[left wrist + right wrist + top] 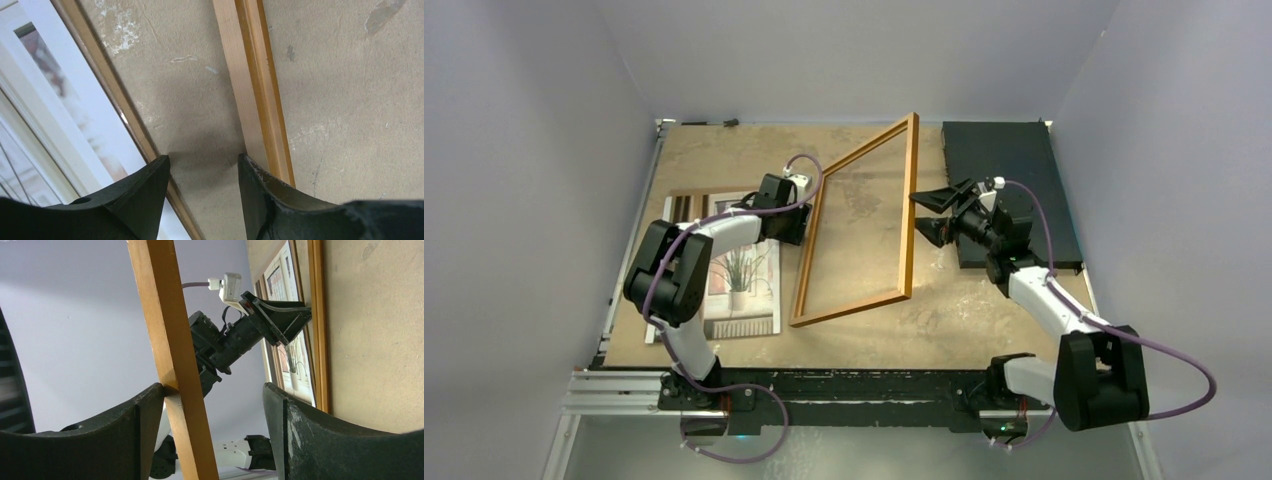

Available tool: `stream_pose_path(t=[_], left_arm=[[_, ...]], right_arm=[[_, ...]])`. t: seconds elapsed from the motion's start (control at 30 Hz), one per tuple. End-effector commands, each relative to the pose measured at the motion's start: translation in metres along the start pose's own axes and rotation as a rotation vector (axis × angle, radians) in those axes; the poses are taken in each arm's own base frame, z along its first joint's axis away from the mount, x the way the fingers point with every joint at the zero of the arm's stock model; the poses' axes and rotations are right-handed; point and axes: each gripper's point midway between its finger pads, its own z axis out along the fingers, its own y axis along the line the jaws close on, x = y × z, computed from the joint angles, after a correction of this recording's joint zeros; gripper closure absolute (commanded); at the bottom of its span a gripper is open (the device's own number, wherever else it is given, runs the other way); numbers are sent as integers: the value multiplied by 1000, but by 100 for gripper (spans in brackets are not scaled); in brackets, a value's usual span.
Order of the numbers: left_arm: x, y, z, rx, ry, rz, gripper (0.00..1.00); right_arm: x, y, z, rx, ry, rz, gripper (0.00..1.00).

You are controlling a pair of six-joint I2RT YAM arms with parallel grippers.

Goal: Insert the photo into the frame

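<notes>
Grey walls box in a scuffed tan board table. The frame, thin orange-brown wood, stands tilted at centre, its nine-o'clock rail down on the table. At its three o'clock the right gripper is released, the raised rail leaning on one finger. The left gripper, jaws parted, straddles bare board just beside the low rail. The pale photo lies flat at nine o'clock, and a black slab at two.
</notes>
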Motion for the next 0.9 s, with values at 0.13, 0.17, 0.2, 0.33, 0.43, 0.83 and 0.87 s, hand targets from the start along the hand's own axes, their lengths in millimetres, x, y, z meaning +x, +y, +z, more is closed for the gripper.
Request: stream_pose_path(t=[0.13,0.17,0.2,0.33,0.43,0.83,0.87], left_arm=[[32,-7,9,36,80,2,50],[33,-6,9,35,80,5,51],[34,-6,9,33,83,5,51],[41,-3,11,26,100,10,51],[42,-3,13,27,104,2,52],[28,-7,2,67,97,-2,54],[27,-7,1,71,96,2,55]], right_arm=[[-2,-9,-4,-45,8,45,18],[-4,-9,-6,-52,2,46,16],[-6,-9,-6,-54,0,44,16],[-6,-14,-6,-46,17,39,15],[-7,-15,-6,-50,13,45,15],[-52,-56,2,392,-38,-286,29],[-57,-58,2,404,-55,-322,29]])
